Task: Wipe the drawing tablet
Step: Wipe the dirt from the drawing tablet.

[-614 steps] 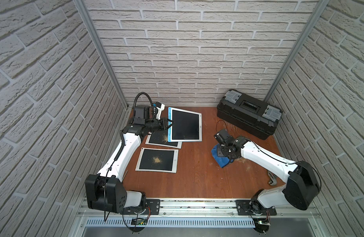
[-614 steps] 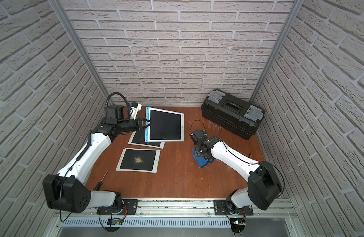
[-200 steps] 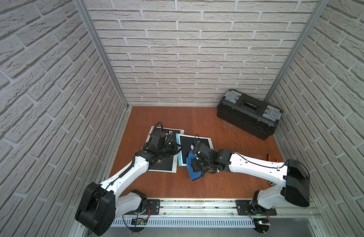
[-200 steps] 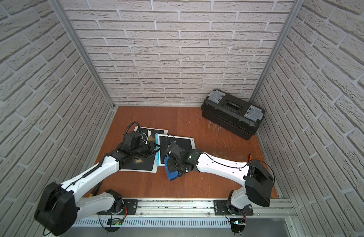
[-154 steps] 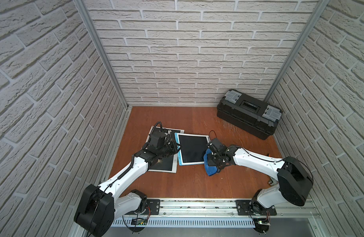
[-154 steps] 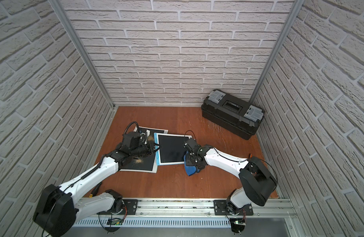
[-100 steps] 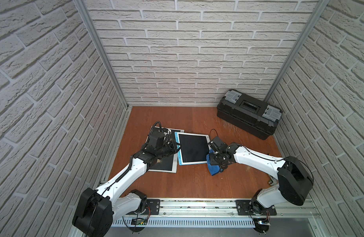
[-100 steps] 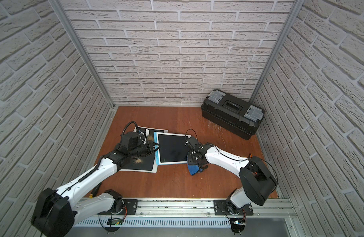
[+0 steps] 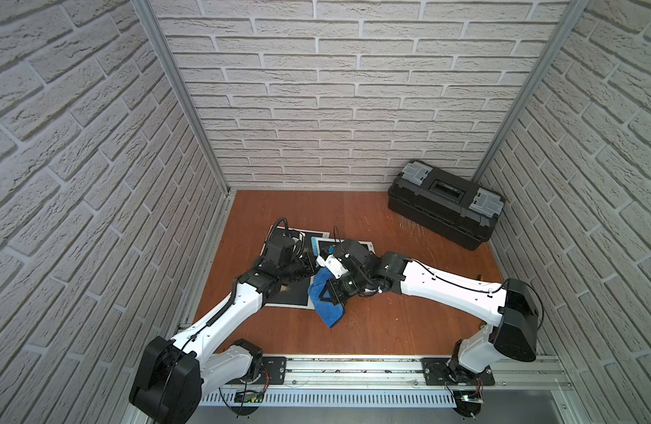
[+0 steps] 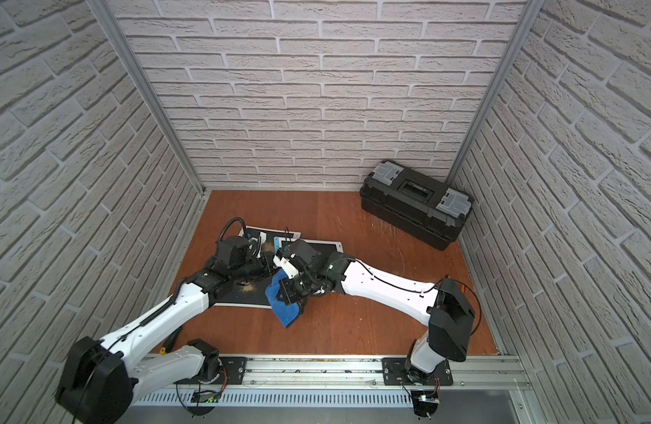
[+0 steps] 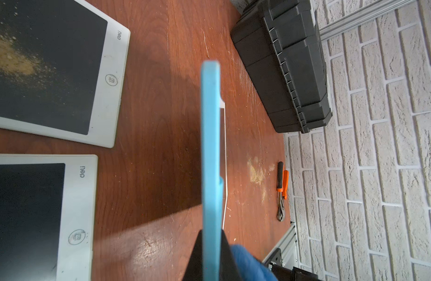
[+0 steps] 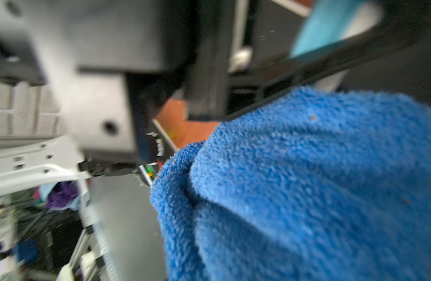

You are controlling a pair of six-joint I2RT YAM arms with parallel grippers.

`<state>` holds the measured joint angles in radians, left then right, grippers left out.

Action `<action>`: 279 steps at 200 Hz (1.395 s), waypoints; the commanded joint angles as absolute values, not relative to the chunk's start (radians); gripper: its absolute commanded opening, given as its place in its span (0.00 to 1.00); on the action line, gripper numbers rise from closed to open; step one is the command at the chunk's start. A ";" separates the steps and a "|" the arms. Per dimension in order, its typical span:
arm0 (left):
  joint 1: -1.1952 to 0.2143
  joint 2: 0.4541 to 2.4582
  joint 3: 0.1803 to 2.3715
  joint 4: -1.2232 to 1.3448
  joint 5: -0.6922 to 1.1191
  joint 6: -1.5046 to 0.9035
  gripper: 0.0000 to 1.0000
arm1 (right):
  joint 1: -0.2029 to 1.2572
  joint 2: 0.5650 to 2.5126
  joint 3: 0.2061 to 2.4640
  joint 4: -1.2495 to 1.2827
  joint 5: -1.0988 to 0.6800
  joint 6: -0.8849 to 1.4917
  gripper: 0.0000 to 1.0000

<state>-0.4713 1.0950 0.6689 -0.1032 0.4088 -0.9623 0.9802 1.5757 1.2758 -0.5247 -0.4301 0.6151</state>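
Blue cloth (image 9: 326, 299) hangs bunched from the right hand (image 9: 333, 293) at centre frame in a top view, the hand pinched tight on it. Half a second ago the cloth sat off the right edge of the drawing tablet (image 9: 369, 245). It has now swept leftward across the screen and sits just beside the left hand (image 9: 311, 270). That hand is clamped narrow on the tablet's left edge and holds it above the wooden surface (image 9: 390, 330). A second, dusty tablet (image 9: 291, 293) lies below them, left of centre. A black toolbox (image 9: 445, 203) sits at the upper right, well apart.

The paired top view shows the same arrangement. The cloth (image 10: 283, 301) overlaps the tablet's near-left corner, and the right arm hides most of the screen (image 10: 331, 247).

From the left wrist, the tablet (image 11: 211, 146) shows edge-on as a pale blue strip gripped between black fingers (image 11: 197, 255). The cloth (image 11: 248, 265) shows at the bottom, just right of the fingers. Two other tablets lie flat, and one (image 11: 51, 68) carries tan dust.

The right wrist picture is blurred. Cloth (image 12: 307, 182) fills it, and a pale blue sliver of tablet (image 12: 331, 26) shows beyond.

This looks like one more wiping pass just finished. Whether the screen is clean cannot be told.
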 commanded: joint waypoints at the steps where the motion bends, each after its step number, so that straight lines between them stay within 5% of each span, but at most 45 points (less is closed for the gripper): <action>1: -0.467 1.084 0.669 -0.083 0.404 -0.943 0.00 | 0.961 1.465 1.177 -0.374 -0.685 0.669 0.03; 59: -0.459 1.068 0.663 -0.083 0.403 -0.940 0.00 | 0.529 1.290 1.087 -0.671 -0.383 0.519 0.03; 155: -0.451 1.038 0.658 -0.102 0.414 -0.931 0.00 | 0.498 1.763 1.327 -0.648 0.188 0.529 0.03; 279: -0.446 1.074 0.669 -0.090 0.442 -0.919 0.00 | 0.727 1.761 1.526 -0.454 -0.443 0.745 0.03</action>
